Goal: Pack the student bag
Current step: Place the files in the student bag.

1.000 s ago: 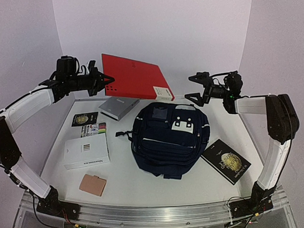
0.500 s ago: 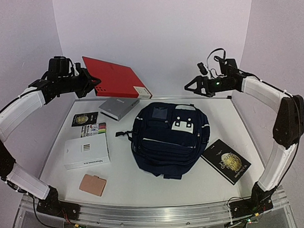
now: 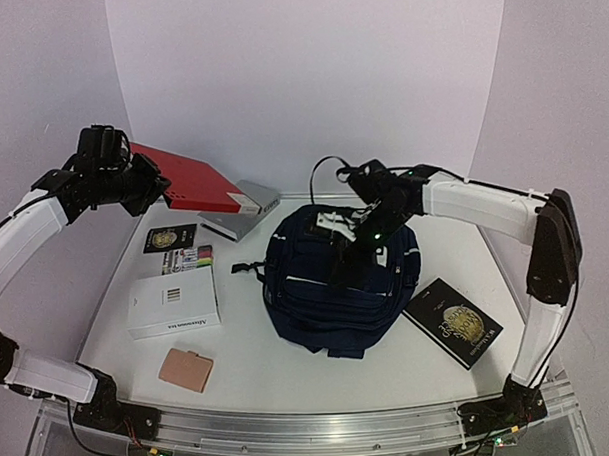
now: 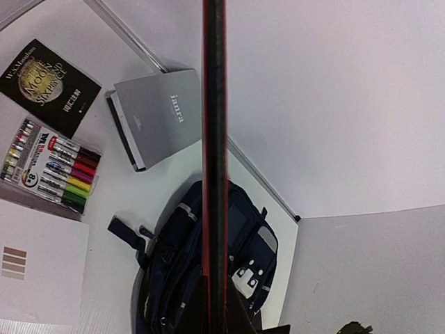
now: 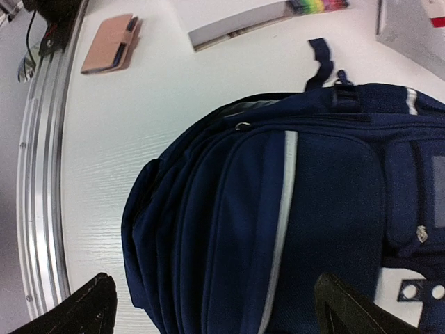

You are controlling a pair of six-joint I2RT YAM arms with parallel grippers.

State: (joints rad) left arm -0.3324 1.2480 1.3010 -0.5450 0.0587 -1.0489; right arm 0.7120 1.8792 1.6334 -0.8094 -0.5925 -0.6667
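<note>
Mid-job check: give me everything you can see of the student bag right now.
The student bag is a dark navy fabric backpack with a thin pale stripe, a white patch near its top and a black strap end sticking out at its side. It lies flat on the white table, front up, zips apparently shut. The open right gripper hangs over its upper part; contact cannot be told.

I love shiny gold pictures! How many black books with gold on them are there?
2. The left black book lies by the marker pack; the right black book lies right of the student bag. Others may be hidden.
</note>
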